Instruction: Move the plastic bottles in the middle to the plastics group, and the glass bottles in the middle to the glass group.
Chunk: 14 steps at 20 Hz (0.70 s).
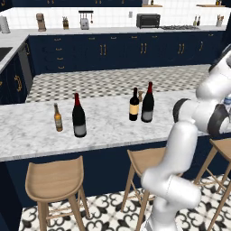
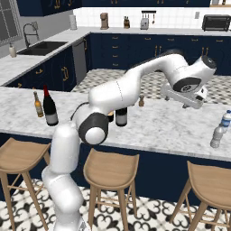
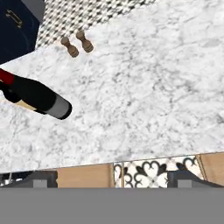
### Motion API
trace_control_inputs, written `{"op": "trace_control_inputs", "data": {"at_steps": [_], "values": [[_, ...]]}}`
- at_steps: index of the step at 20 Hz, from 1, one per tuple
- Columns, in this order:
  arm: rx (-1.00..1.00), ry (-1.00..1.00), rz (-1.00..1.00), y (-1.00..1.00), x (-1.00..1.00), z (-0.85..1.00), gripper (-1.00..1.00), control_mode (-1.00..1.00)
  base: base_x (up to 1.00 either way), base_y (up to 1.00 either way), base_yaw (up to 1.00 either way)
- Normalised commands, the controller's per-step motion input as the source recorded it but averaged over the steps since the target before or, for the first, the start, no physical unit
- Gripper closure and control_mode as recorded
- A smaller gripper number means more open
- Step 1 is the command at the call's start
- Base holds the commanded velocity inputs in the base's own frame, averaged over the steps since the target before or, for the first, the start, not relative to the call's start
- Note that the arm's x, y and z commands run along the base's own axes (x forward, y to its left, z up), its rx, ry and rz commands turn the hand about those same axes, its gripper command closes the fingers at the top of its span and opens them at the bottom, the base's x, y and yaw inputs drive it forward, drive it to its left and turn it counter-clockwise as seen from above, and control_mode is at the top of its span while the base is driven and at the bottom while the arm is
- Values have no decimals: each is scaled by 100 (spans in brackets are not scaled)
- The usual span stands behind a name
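Two dark wine bottles stand together mid-counter: a taller one with a red top (image 1: 147,103) and a shorter one with a cream label (image 1: 134,105). In the hand view they lie at the left edge, the grey-labelled one (image 3: 41,98) in front of the cream-labelled one (image 3: 17,102). The glass group, an amber beer bottle (image 1: 57,118) and a red-topped wine bottle (image 1: 79,117), stands at the left. At the counter's right end a small pale bottle (image 2: 217,136) stands beside the blue-capped water bottle (image 2: 225,118). My gripper (image 2: 191,104) hovers open and empty over bare marble between the wine bottles and the plastics, its fingertips (image 3: 43,179) far apart.
Two small wooden shakers (image 3: 77,43) stand at the far edge of the marble counter (image 1: 27,131), behind the middle wine bottles. Wooden stools (image 1: 54,180) line the counter's near side. A sink (image 2: 43,47) sits on the far left counter.
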Motion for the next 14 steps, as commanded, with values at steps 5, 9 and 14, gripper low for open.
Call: {"op": "trace_control_inputs", "data": {"at_steps": [5, 9, 14], "values": [[-2, 38, 40, 100, 33, 10, -100, -100, 0, 0, 0], [-5, 51, 35, 100, 35, 3, -100, -100, 0, 0, 0], [0, 38, 22, 75, 19, -3, -100, -100, 0, 0, 0]]}}
